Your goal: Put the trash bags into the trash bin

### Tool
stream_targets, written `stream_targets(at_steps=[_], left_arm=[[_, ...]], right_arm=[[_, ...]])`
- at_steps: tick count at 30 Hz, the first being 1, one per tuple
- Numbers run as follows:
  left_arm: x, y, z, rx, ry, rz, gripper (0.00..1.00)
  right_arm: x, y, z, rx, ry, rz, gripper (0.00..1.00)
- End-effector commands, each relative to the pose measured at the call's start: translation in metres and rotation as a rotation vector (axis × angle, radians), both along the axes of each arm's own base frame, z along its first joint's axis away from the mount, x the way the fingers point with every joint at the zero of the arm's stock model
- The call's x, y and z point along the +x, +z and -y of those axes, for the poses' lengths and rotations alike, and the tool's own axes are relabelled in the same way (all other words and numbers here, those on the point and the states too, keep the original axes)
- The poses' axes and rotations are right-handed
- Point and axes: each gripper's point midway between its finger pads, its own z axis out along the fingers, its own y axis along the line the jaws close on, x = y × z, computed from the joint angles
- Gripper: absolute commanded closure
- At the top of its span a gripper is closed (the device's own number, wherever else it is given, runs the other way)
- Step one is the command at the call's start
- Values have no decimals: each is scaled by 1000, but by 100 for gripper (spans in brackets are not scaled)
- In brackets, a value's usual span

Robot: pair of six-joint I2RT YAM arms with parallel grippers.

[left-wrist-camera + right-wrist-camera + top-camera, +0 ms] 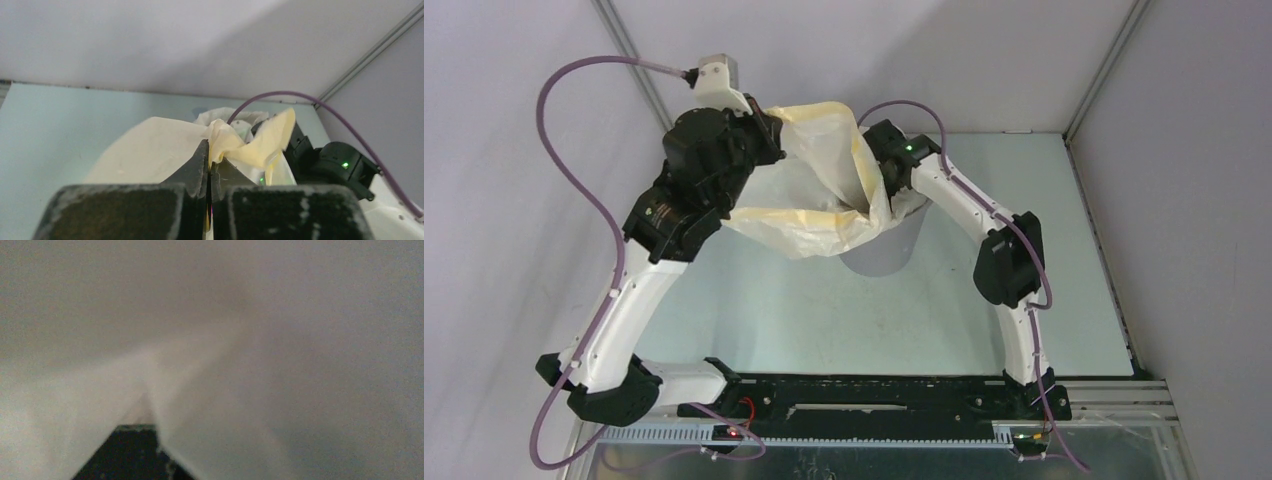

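Note:
The trash bag (809, 185), pale yellow-cream and crinkly, hangs spread between both arms above the table. My left gripper (769, 135) is shut on its upper left edge; in the left wrist view the jaws (209, 167) pinch a bunched yellow fold (250, 142). My right gripper (876, 188) is at the bag's right side, inside the grey trash bin (884, 252), where a corner of the bag dips toward the rim. In the right wrist view, bag film (250, 340) covers nearly everything. One dark finger (127, 452) shows left of centre; the other is hidden.
The pale green table (754, 300) has grey walls at the back and sides. A metal frame rail (1104, 70) runs at the back right. Purple cables (574, 150) loop beside both arms.

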Motion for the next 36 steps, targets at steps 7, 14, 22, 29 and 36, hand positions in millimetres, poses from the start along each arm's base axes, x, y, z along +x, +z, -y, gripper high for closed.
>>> stream_targets(at_steps=[7,14,22,29,36], left_arm=[[9,-10,-2,-46,-15,-19,99],[7,-5,-5,-52,-14,-8,99],[3,-1,-11,-51,-3,5,98],[3,1,-12,-54,-1,9,98],[2,1,-12,-56,-6,9,98]], right_arm=[[3,115,14,187,-44,210,76],[-11,170,37,239,-69,310,52],[-42,202,57,244,-84,355,31],[-62,198,74,246,-161,351,19],[-56,171,62,257,-174,291,35]])
